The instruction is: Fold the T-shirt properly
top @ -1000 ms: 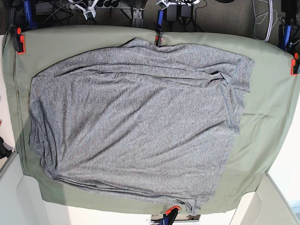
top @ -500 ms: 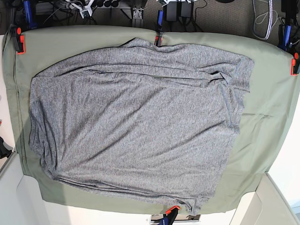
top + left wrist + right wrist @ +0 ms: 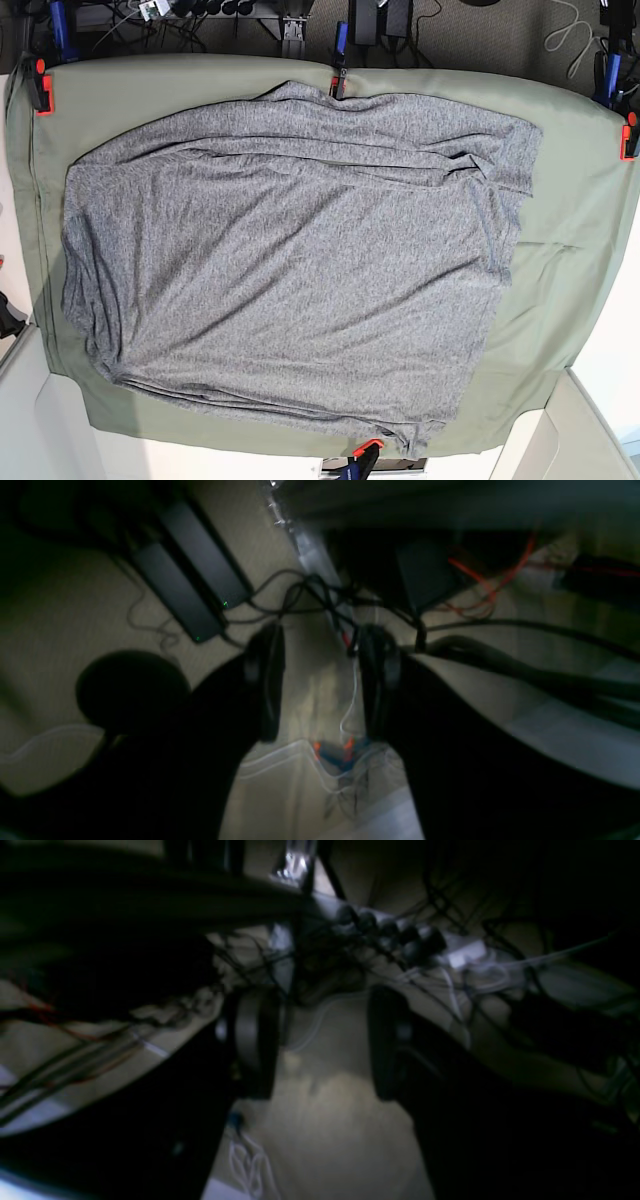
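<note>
**Desk:** Where is the shirt?

**Photographer:** The grey T-shirt [image 3: 290, 260] lies spread and wrinkled across the green cloth [image 3: 570, 250] covering the counter, with its thickest creases along the far side. Orange-tipped clamps [image 3: 40, 85] pin the cloth at the counter's edges. Neither arm shows in the overhead view, and nothing touches the shirt.

**Desk:** And the arms?

**Photographer:** Both are off the counter, their wrist cameras looking at dim floor. The left gripper [image 3: 320, 680] points toward a tangle of black cables [image 3: 320, 595] and two dark power bricks [image 3: 190, 575]; its fingers [image 3: 265, 680] stand apart and released, with only floor between them. The right gripper [image 3: 320, 1040] points toward a power strip [image 3: 400, 940] crowded with plugs; its fingers [image 3: 250, 1040] are likewise spread, grasping nothing.

**Desk:** Any contact with those cables?

**Photographer:** Too dark and blurred to say.
</note>
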`<state>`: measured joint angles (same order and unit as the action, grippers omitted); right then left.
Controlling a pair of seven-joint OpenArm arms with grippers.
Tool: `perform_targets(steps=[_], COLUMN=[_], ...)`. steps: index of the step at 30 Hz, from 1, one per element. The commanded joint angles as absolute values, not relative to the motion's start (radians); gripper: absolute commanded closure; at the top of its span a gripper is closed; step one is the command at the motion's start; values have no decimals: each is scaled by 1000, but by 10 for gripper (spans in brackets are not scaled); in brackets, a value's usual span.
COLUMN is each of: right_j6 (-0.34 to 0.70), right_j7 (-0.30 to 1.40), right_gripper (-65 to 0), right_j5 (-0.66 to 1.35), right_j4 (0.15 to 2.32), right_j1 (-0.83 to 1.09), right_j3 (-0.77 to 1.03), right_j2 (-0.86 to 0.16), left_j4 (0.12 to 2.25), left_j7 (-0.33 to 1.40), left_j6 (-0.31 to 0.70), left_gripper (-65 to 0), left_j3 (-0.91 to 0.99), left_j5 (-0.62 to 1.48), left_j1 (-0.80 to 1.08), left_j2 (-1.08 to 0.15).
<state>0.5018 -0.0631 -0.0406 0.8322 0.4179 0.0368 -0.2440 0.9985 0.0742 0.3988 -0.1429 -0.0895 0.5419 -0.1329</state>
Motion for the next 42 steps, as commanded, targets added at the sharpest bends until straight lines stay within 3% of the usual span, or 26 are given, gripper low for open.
perform_targets(steps=[1,12,23,32,42], right_j6=[516,516,517,516,467], right_j7=[-83,-65,120,176,238], right_gripper=[-286,-286,-286,-287,-287], right_j5=[-10,148,453,485,481], right_j4=[897,1417,1734,1784,1784], right_j1=[457,713,727,611,472], right_j3=[38,119,304,321,321], right_j2=[-262,-317,-316,-316,-316], left_j4=[1066,1518,1850,2040,2067], left_j7=[64,75,146,226,226], left_j6=[418,461,461,461,461], left_gripper=[-271,-271,-272,-272,-276], left_j3=[-116,-1,86,139,226], left_j5=[-85,-19,23,79,167], left_j1=[583,785,918,977,978], left_j2=[-136,-170,-170,-242,-317])
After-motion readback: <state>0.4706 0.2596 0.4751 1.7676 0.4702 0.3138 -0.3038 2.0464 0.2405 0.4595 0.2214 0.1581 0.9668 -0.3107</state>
